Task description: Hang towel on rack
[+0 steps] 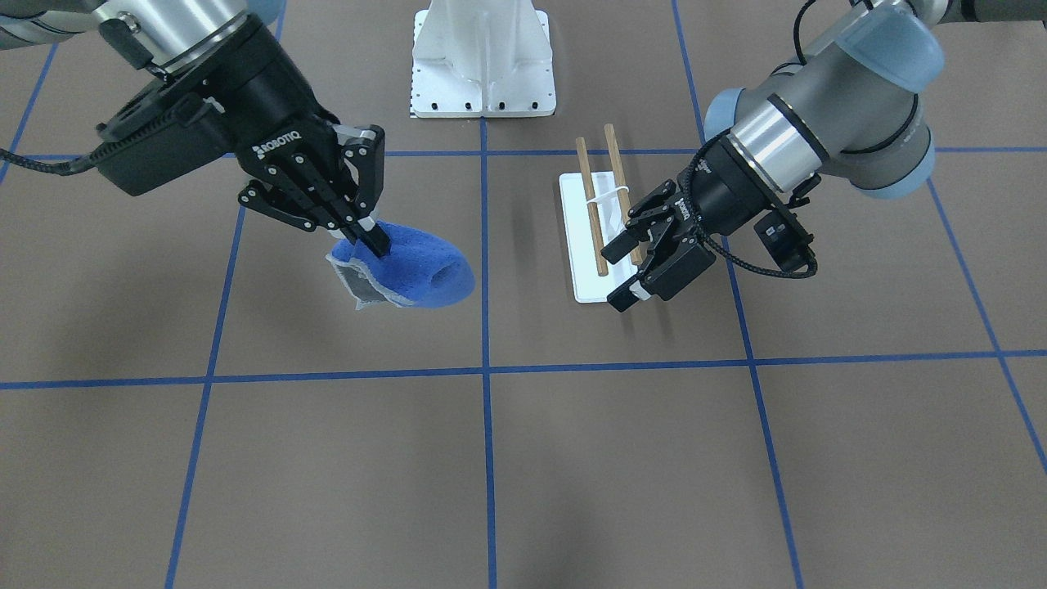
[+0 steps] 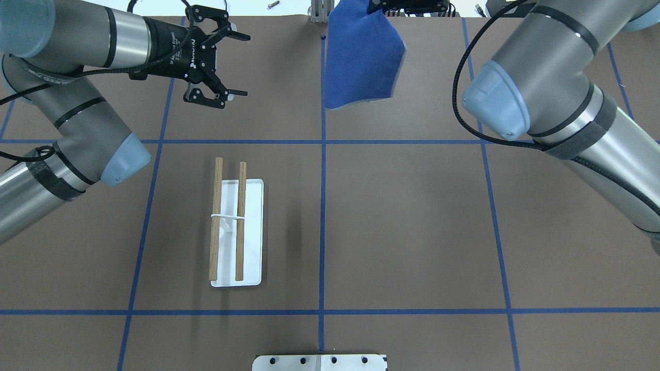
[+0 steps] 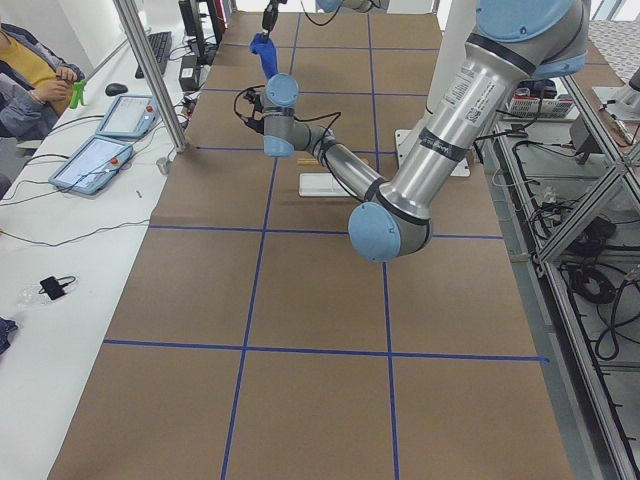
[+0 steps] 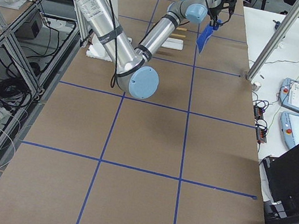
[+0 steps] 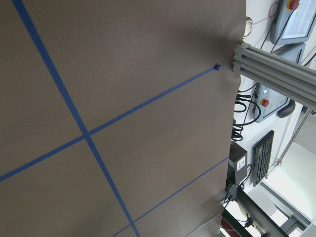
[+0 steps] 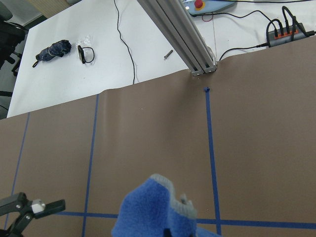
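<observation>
Gripping towel [image 1: 425,272] in right end effector [image 1: 366,235], centre left; holding left end effector [image 1: 623,274] spread wide near rack [image 1: 590,204], centre right.

Place was a robotics lab; a robot arm [image 3: 450,120] reached over a brown table [image 3: 300,300] gridded with blue tape [image 1: 484,372]; aluminium post [image 3: 150,75] at the edge; teach pendants [image 4: 297,93] and keyboard [image 5: 260,158] sat on a white bench [image 3: 60,240]; cables [image 4: 4,90] lay alongside; an operator [image 3: 30,85] sat nearby.

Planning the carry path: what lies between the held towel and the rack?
Only bare table, crossed by blue tape, separates the towel from the rack; the exterior front-facing view shows it plainly.
</observation>
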Controlling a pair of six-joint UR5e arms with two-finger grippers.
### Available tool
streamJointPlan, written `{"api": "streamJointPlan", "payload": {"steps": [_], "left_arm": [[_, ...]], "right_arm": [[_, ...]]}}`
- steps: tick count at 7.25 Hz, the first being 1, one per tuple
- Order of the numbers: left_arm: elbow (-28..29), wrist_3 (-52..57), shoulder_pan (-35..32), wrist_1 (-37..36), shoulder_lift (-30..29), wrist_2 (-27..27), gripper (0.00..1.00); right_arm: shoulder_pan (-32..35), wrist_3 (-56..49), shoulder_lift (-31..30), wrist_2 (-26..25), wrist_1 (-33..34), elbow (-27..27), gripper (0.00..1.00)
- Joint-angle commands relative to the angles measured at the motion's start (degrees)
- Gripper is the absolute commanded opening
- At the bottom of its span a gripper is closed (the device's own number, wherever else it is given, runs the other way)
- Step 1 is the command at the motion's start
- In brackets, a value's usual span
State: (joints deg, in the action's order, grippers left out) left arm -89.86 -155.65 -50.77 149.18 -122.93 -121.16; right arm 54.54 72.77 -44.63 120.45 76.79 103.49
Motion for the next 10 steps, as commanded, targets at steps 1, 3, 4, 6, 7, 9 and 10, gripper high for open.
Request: {"api": "streamJointPlan", "payload": {"steps": [1, 3, 4, 6, 7, 9, 10], "left_arm": [[0.21, -4.20, 2.42, 1.19, -0.29, 0.14, 0.97], [-0.05, -7.45, 4.18, 4.16, -0.12, 0.14, 0.97], [0.04, -9.56, 4.36, 6.27, 0.06, 0.14, 0.97], [0.30, -10.02, 5.41, 8.56, 0.15, 3.18, 0.97], [0.65, -10.11, 5.86, 9.71, 0.32, 4.08, 0.97], [0.56, -10.11, 5.77, 9.81, 0.33, 4.09, 0.97], [0.48, -10.11, 5.86, 9.90, 0.33, 4.09, 0.97]], "right_arm": [[-3.90, 0.44, 1.30, -6.51, -5.29, -0.04, 0.00], [-5.67, 2.46, 1.30, -11.36, -8.30, -0.13, 0.00], [-6.11, 2.99, 1.30, -12.25, -8.84, -0.13, 0.00], [-7.60, 3.34, 1.30, -12.35, -10.15, 0.14, 0.00], [-8.39, 5.43, 0.61, -12.43, -11.56, 1.27, 0.00], [-9.19, 5.72, -1.59, -12.52, -11.57, 4.26, 0.00], [-9.28, 5.72, -1.60, -12.52, -11.57, 4.61, 0.00]]}}
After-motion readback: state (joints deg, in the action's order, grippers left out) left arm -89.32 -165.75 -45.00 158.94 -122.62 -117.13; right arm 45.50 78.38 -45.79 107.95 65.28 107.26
